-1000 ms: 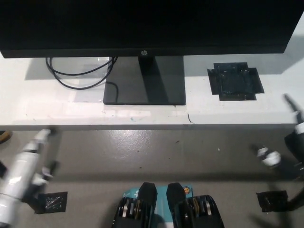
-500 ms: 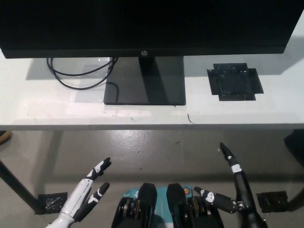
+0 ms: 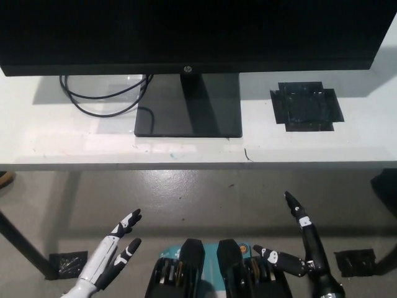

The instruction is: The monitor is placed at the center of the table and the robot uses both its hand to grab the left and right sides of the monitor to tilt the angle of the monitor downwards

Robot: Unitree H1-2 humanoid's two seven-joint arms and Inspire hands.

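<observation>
A black monitor [image 3: 186,34] fills the top of the head view, standing on a flat black base [image 3: 188,112] at the middle of the white table [image 3: 56,139]. Both hands hang low, in front of the table edge and well below the screen. My white left hand [image 3: 110,256] is at the lower left, open, fingers spread and pointing up toward the table. The black right hand [image 3: 304,251] sits at the lower right, open as well, one finger raised. Neither hand touches the monitor.
A black cable [image 3: 102,93] loops on the table left of the stand. A black square patch [image 3: 306,105] lies on the table to the right. Black tape marks [image 3: 68,264] are on the grey floor below.
Both hands swung in from the picture's outer edges to low positions near the middle a second ago. Over the last half second they have barely moved.
</observation>
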